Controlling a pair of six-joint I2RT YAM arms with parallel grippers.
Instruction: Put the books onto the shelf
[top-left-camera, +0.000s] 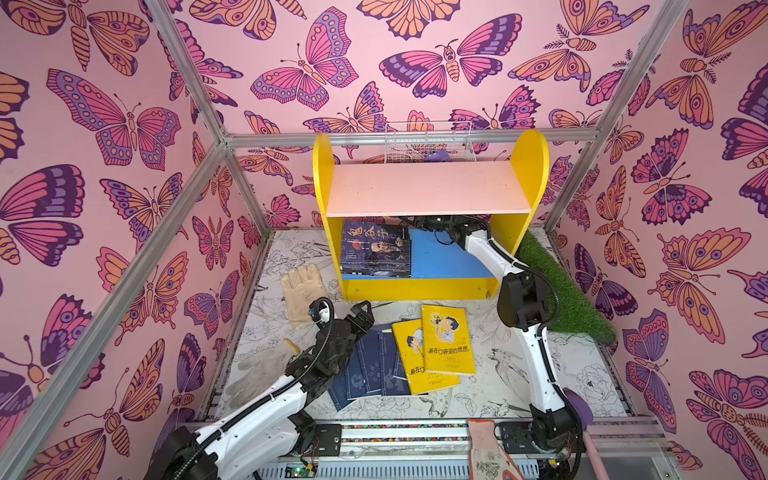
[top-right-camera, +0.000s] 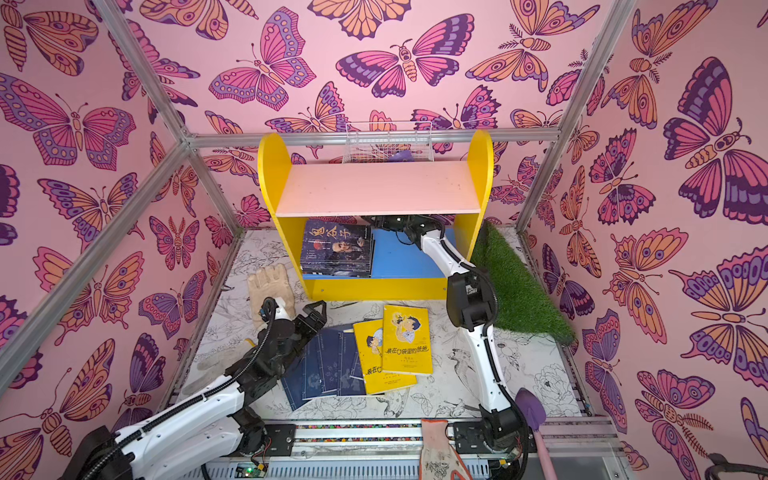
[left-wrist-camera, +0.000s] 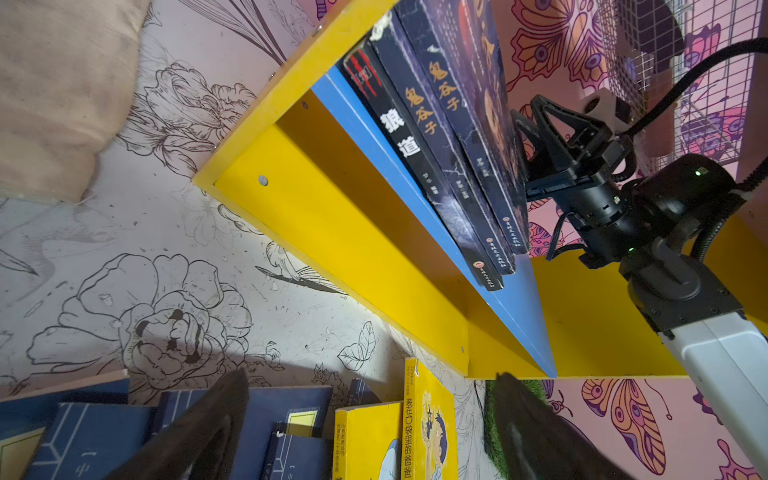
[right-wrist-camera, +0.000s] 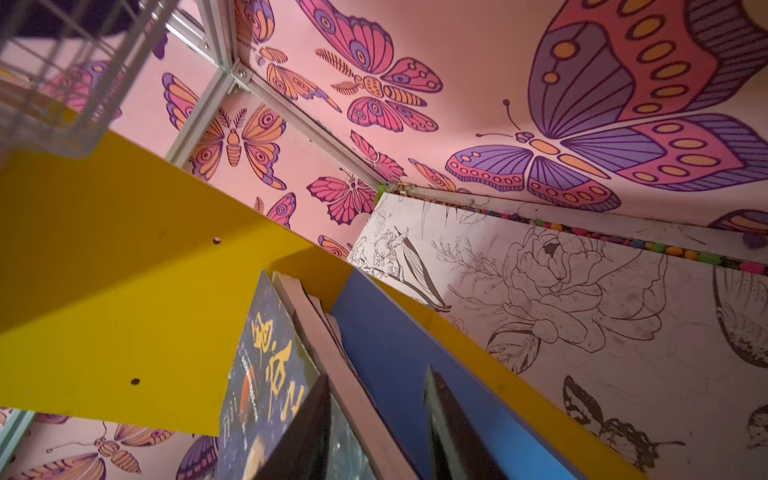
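The shelf (top-left-camera: 428, 187) (top-right-camera: 374, 187) stands at the back, yellow sides, pink upper board, blue lower board. Three dark books (top-left-camera: 374, 249) (top-right-camera: 336, 249) (left-wrist-camera: 436, 145) (right-wrist-camera: 266, 374) lie stacked at the left of its lower board. My right gripper (top-left-camera: 411, 223) (top-right-camera: 374, 222) (right-wrist-camera: 378, 374) reaches under the pink board to the stack's back right corner. Its jaws stand partly apart, one finger over the top cover, and blue board shows between the stack and the other finger. Two yellow books (top-left-camera: 446, 340) (top-right-camera: 405, 340) (left-wrist-camera: 428, 415) and several navy books (top-left-camera: 365, 365) (top-right-camera: 328, 365) (left-wrist-camera: 83, 436) lie on the floor. My left gripper (top-left-camera: 361, 311) (top-right-camera: 316, 313) (left-wrist-camera: 372, 392) hovers wide open above the navy ones, holding nothing.
A beige glove lies left of the shelf and a grey glove (top-left-camera: 262, 370) by the left arm. A white wire basket (top-left-camera: 428, 141) sits behind the shelf. A green grass mat (top-left-camera: 565, 286) lies to the right. A purple scoop (top-left-camera: 577, 407) and another glove (top-left-camera: 486, 449) rest at the front edge.
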